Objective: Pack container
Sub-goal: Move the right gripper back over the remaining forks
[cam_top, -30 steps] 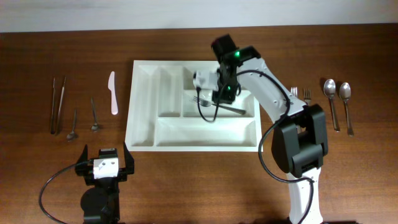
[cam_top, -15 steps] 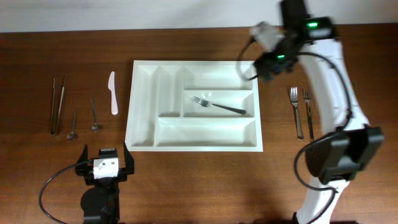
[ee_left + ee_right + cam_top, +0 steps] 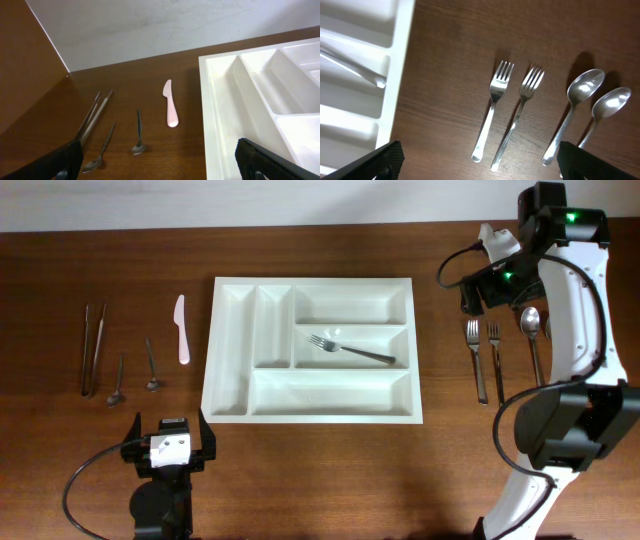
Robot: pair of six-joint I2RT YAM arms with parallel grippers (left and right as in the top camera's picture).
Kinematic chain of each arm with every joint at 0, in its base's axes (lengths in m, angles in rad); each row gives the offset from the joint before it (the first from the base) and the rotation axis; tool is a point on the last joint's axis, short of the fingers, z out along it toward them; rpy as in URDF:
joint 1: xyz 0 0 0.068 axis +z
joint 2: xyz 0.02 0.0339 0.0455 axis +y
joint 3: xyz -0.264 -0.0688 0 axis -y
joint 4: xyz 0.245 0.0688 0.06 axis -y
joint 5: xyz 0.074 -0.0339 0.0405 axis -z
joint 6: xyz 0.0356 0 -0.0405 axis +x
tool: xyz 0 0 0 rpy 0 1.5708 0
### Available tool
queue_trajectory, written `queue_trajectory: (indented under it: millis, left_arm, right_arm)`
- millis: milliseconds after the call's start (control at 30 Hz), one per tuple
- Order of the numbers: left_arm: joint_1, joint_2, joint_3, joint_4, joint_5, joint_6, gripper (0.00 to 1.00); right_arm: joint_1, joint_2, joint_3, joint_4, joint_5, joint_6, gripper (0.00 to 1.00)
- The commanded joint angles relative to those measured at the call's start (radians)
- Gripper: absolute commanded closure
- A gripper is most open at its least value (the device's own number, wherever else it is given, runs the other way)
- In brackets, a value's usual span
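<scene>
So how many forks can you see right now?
3. A fork lies in the tray's middle long compartment; a second fork and a third fork lie side by side on the table, right of the tray. The right arm may hide more.

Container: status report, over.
Left pincer open, empty. Right pincer open, empty, by two loose forks. Container: one fork in middle long compartment. Nothing in the way.

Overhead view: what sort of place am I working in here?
Probably a lab tabletop staged for cutlery sorting, not a kitchen: a wooden table against a plain white wall, a white cutlery tray holding one fork, and spare forks lined up beside it.
</scene>
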Motion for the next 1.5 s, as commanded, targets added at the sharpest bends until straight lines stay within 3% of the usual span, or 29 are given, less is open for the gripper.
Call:
queue_trajectory:
  millis: [0,300,467,867,1467]
  left_arm:
    - [-0.005,-0.008,-0.006,0.003,0.01,0.008,0.01]
    - [-0.005,-0.008,-0.006,0.003,0.01,0.008,0.01]
    - [-0.005,-0.008,-0.006,0.003,0.01,0.008,0.01]
    - [-0.005,-0.008,-0.006,0.003,0.01,0.008,0.01]
    - [-0.005,-0.008,-0.006,0.003,0.01,0.008,0.01]
  right_arm:
    - [-0.018,0.061,0.005,-0.002,0.006,0.037,0.01]
    - [-0.01,0.167,0.004,-0.008,-0.011,0.056,0.01]
    - [-0.01,0.189,0.004,-0.006,-0.055,0.232,0.01]
    - [-0.013,0.197,-0.137,0.061,-0.016,0.221,0.01]
    - [-0.011,0.13,-0.143,-0.002,0.027,0.263,0.01]
